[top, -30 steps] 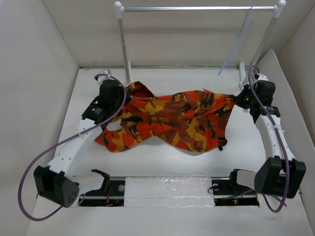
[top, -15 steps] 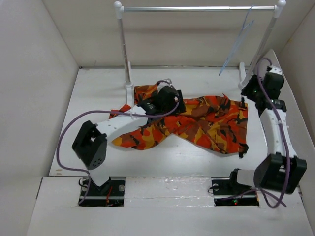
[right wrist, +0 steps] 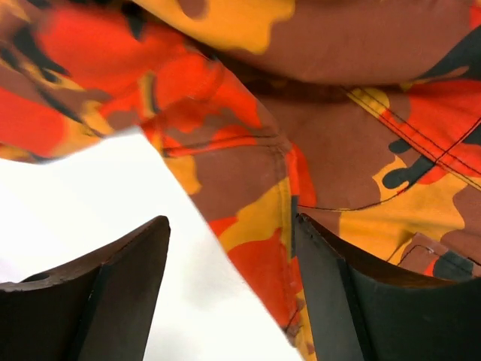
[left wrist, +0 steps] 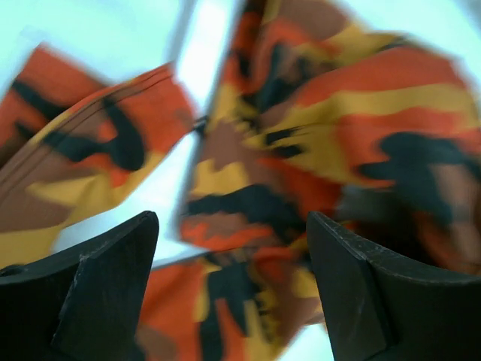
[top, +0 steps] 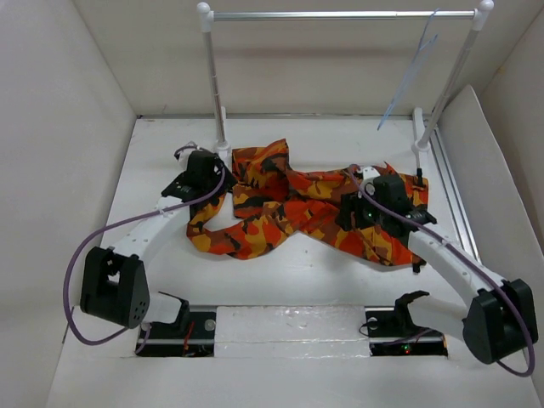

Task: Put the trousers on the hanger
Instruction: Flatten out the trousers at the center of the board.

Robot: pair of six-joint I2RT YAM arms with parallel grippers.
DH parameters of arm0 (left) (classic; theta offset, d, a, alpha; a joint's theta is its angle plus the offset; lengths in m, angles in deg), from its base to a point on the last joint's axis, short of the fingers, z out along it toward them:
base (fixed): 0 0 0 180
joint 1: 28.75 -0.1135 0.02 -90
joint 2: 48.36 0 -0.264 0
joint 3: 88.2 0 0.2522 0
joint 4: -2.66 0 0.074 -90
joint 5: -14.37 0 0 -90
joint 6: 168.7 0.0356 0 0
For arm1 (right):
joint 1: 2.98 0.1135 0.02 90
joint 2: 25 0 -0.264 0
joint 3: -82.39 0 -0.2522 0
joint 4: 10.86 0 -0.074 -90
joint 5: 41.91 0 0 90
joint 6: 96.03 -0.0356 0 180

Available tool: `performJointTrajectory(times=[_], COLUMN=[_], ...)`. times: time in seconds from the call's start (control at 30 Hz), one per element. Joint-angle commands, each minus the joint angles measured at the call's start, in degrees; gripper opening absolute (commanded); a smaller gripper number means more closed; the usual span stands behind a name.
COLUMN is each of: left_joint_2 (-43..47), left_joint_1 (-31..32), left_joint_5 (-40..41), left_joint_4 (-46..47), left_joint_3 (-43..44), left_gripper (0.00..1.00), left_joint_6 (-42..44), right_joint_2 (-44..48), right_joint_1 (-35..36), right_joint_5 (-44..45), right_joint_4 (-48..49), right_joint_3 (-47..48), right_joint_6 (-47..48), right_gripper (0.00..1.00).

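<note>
Camouflage trousers (top: pixel 289 200) lie crumpled on the white table (top: pixel 153 161) between the two arms. The left gripper (left wrist: pixel 231 226) and right gripper (right wrist: pixel 231 226) hover at the cloth, jaws wide apart, gripping nothing. The pale blue hanger (top: pixel 406 81) hangs from the rack (top: pixel 340 14) behind.

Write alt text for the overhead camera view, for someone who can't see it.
Orange camouflage trousers lie crumpled on a white table, with the left gripper at their left edge and the right gripper over their right half. Behind them, a pale blue hanger hangs near the right end of a clothes rack.
</note>
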Motion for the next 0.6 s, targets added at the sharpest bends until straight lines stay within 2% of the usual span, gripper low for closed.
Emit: performJointTrajectory(times=[0.0, 0.07, 0.23, 0.43, 0.57], left_joint_2=[0.5, -3.1, -11.9, -15.0, -16.6], left_joint_1=[-3.4, -3.4, -3.4, -2.8, -2.8], left_joint_5=[-4.8, -6.2, -14.8, -15.0, -14.2], left_joint_4=[0.8, 1.3, 6.4, 8.1, 7.5], left_joint_3=[-3.6, -2.9, 0.4, 1.8, 1.9], left_gripper=[0.76, 0.77, 0.75, 0.67, 0.65], left_joint_6=[1.8, 1.8, 0.4, -0.2, -0.2], right_joint_2=[-4.9, -7.8, -16.4, -24.3, -25.5], right_joint_1=[0.3, 0.8, 3.1, 2.3, 6.9], right_joint_5=[-0.7, -2.4, 4.7, -1.5, 0.4], right_joint_4=[1.0, 2.8, 6.8, 10.0, 10.6], right_joint_3=[0.9, 1.7, 5.9, 11.8, 11.6], right_joint_6=[4.3, 5.5, 6.9, 12.0, 12.9], right_gripper=[0.73, 0.72, 0.7, 0.69, 0.66])
